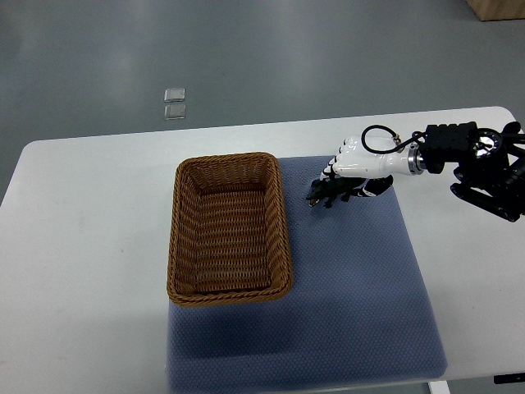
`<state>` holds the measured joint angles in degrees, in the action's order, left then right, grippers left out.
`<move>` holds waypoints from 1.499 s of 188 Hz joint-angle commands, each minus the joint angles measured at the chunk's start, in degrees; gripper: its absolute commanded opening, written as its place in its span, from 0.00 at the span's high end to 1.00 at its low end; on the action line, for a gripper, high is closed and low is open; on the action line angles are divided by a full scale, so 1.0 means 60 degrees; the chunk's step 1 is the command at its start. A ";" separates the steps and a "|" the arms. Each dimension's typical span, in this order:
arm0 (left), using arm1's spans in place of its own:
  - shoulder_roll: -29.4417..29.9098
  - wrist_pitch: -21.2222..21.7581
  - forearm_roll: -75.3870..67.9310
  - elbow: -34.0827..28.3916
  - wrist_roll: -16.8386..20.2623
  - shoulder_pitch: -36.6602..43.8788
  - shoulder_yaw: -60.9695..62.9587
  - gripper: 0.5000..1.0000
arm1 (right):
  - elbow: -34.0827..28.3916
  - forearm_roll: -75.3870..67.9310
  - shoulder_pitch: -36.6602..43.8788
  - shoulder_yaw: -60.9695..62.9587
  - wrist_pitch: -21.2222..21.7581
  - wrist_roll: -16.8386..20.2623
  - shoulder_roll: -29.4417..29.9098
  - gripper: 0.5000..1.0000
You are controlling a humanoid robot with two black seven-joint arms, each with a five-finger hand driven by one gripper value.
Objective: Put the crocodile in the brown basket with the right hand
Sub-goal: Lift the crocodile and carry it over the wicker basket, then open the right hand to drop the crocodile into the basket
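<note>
First, closest to the robot, comes the soft blue-grey cloth mat (pixel 353 312). It is flat and a bit bumpy, and it lies on the smooth white counter (pixel 82 246). On the mat's left part sits the brown woven basket (pixel 182 238). It is a long box shape with round corners and ridged walls, and nothing is in it.

A little further away, just to the right of the basket, is the small dark toy crocodile (pixel 326 195). It looks hard and spiky, with little legs sticking out. The shiny white right hand (pixel 354 164) is on top of it, and its fingers (pixel 332 174) curl down around the crocodile's back. I cannot tell if the toy is off the mat yet. It is near the basket's far right corner but not touching it.

To do this step well, I think the hand should hold snugly and lift the toy higher than the basket's rim. Then it should move left until it is over the middle, and let go low down so the toy does not bounce out.

Furthest away, on the grey floor (pixel 246 57), lie two little clear squares (pixel 175 103).
</note>
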<state>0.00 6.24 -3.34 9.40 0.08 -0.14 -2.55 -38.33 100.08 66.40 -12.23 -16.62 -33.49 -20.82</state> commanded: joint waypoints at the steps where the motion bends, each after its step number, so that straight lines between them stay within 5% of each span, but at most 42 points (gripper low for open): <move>1: 0.0000 0.0000 0.0000 0.0000 0.0001 -0.0006 0.0000 0.00 | -0.0086 -0.0200 0.0271 0.0031 -0.0218 -0.0116 -0.0045 1.00; 66: 0.0000 0.0000 0.0000 0.0000 0.0001 0.0009 0.0000 0.00 | -0.0218 -0.0376 0.0373 0.0779 -0.0336 -0.0251 -0.0045 1.00; 157: 0.0000 0.0000 0.0000 0.0000 0.0001 0.0009 0.0000 0.00 | -0.2591 -0.0361 0.0857 0.1203 -0.1156 -0.0251 0.0746 1.00; 190: 0.0000 0.0000 0.0000 0.0000 0.0001 -0.0006 0.0000 0.00 | -0.2635 -0.0347 0.0417 0.1116 -0.1185 -0.0251 0.1317 0.91; 237: 0.0000 0.0000 0.0000 0.0000 0.0001 -0.0006 0.0000 0.00 | -0.2503 -0.0303 -0.0198 0.1116 -0.1112 -0.0251 0.1361 0.50; 281: 0.0000 0.0000 0.0000 0.0000 0.0001 -0.0006 0.0000 0.00 | -0.2254 -0.0405 -0.0183 0.1277 -0.1127 -0.0251 0.1303 0.44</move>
<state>0.00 6.24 -3.34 9.40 0.08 -0.15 -2.55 -52.36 98.04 65.08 -5.03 -23.33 -35.00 -12.72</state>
